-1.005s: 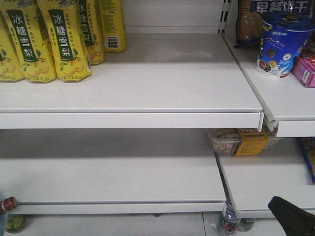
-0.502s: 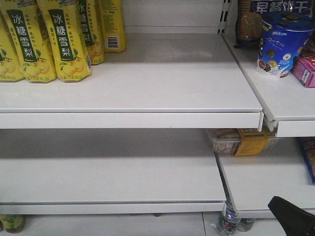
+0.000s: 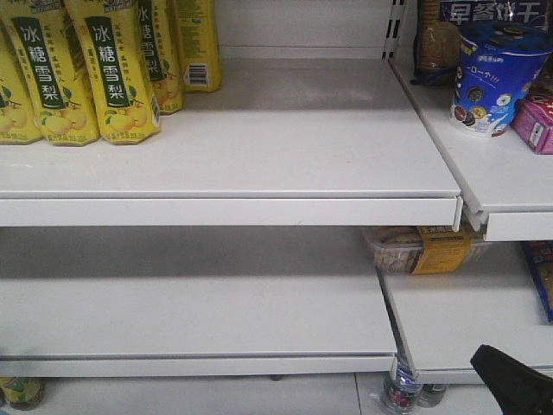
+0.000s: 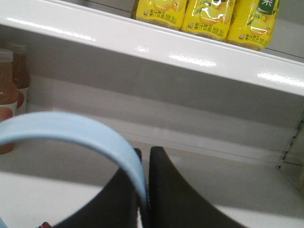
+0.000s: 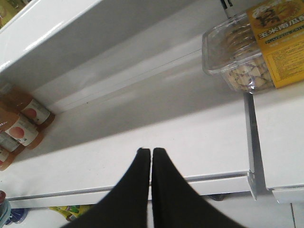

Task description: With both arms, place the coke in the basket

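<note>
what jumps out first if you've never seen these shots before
The bright yellow drink bottles with green labels crowd the upper shelf's left end, beside a long bare stretch of white shelf. In the left wrist view, the pale blue basket handle arcs across the frame, pinched in the left tool. The right tool points, shut and empty, at the lower shelf, near a clear tub of snacks.
</note>
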Available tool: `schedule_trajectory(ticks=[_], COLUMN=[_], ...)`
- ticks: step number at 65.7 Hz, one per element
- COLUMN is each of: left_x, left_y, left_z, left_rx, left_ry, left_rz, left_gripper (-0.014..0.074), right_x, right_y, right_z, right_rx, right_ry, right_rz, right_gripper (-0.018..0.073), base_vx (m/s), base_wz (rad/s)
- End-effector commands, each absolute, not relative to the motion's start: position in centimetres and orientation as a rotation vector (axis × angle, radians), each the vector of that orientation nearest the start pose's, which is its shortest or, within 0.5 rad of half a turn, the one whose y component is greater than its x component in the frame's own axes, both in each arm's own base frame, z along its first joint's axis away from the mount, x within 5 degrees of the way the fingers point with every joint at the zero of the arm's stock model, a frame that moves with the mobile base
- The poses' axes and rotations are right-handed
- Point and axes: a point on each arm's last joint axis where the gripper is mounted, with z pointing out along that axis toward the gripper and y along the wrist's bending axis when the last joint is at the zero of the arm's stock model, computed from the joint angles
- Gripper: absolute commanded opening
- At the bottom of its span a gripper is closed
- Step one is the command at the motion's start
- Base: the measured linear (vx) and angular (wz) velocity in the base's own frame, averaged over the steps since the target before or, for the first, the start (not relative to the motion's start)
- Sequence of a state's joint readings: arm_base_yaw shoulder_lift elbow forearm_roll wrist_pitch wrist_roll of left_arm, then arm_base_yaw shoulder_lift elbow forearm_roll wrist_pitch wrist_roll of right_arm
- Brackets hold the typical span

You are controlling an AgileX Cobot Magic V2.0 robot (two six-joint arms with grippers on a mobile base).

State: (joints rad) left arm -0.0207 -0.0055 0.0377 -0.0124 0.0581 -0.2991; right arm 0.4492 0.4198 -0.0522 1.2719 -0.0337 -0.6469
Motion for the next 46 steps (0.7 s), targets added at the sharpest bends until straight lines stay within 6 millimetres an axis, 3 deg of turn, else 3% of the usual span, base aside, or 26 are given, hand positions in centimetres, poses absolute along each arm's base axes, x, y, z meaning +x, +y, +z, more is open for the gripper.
schedule_trajectory(ticks=[1, 46], left_x=[5.28, 5.29], left_y=[-0.13, -0.13], left_z=[22.04, 22.03], left_rx=[-0.145, -0.145], left_ry=[1.364, 1.365], left_rz=[-0.214, -0.214], left_gripper=[-0.0006, -0.0006], right_x=[8.77, 8.76], right_y=[3.66, 3.67], right_z=[21.00, 21.00], right_rx=[0.196, 0.195], right_ry=[1.858, 1.859], right_rz=[0.696, 0.698], right_gripper=[-0.0002, -0.0002], base_vx=[0.00, 0.00], base_wz=[0.00, 0.00])
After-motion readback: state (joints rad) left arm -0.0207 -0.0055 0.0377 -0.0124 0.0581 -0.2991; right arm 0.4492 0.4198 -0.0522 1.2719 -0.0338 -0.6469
